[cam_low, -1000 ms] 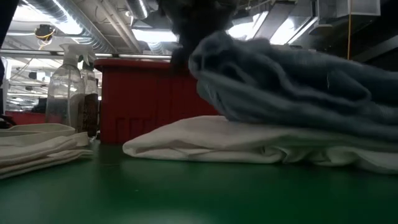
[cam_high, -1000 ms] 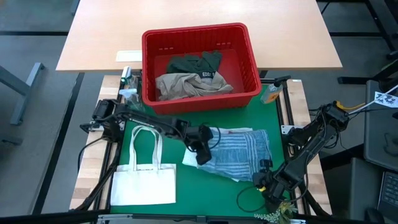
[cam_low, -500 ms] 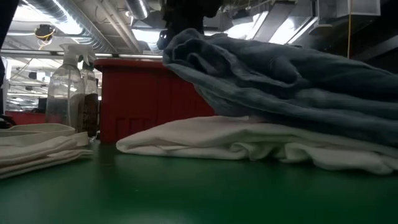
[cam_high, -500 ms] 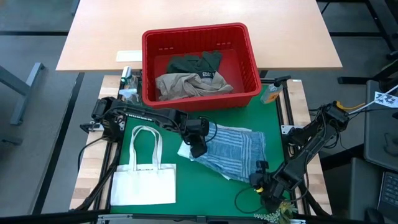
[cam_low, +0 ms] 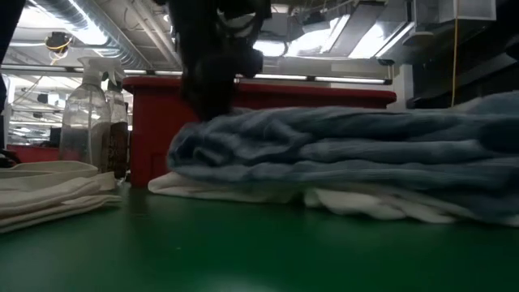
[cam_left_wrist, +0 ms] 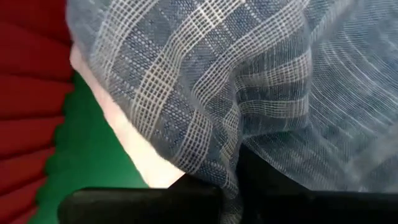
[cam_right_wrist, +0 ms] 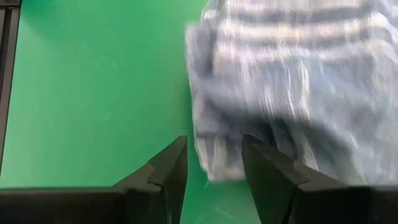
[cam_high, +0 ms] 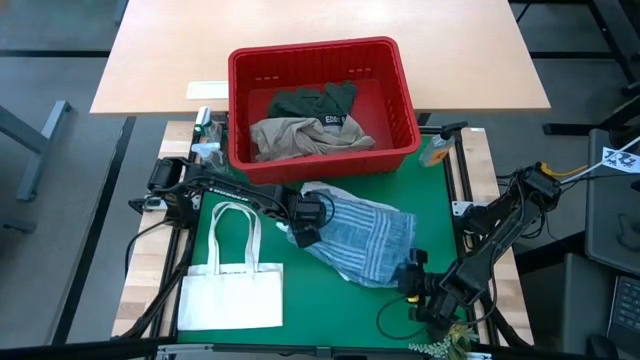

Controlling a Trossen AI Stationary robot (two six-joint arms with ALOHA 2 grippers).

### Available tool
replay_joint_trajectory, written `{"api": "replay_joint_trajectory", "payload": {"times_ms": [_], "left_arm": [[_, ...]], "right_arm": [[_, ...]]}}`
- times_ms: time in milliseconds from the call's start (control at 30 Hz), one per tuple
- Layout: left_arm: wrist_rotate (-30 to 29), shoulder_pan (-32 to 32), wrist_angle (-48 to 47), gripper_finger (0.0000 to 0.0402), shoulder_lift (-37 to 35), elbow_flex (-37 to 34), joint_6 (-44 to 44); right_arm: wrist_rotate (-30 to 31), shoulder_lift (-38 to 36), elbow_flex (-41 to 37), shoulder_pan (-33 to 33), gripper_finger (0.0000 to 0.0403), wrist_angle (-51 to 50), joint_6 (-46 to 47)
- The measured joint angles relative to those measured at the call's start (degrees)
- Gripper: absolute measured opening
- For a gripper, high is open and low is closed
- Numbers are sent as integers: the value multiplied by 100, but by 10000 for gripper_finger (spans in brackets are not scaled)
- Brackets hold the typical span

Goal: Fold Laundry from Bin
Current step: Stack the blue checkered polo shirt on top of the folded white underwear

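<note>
Fold step: your left gripper (cam_high: pixel 305 222) pinched shut on striped garment (cam_high: pixel 365 235), lying on mat before bin (cam_high: pixel 322 100). Right gripper (cam_high: pixel 412 281) parted, empty, at garment's near edge. Next: lay fold flat, release.

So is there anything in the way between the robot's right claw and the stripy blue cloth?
Nothing visible. The right end effector sits open at the near edge of the blue-and-white striped garment, with only bare green mat around it. The left end effector is shut on the cloth's far side.
</note>
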Motion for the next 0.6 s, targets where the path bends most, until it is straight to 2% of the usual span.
{"api": "replay_joint_trajectory", "payload": {"times_ms": [200,433,600], "left_arm": [[49,-3,540,34,0,-410,6],[-58,-3,582,121,0,-472,6],[621,65,259,164,2,-122,1]], "right_arm": [[-150,0,0,0,154,0,0],[-144,0,0,0,154,2,-8],[-145,0,0,0,154,4,-11]]}}
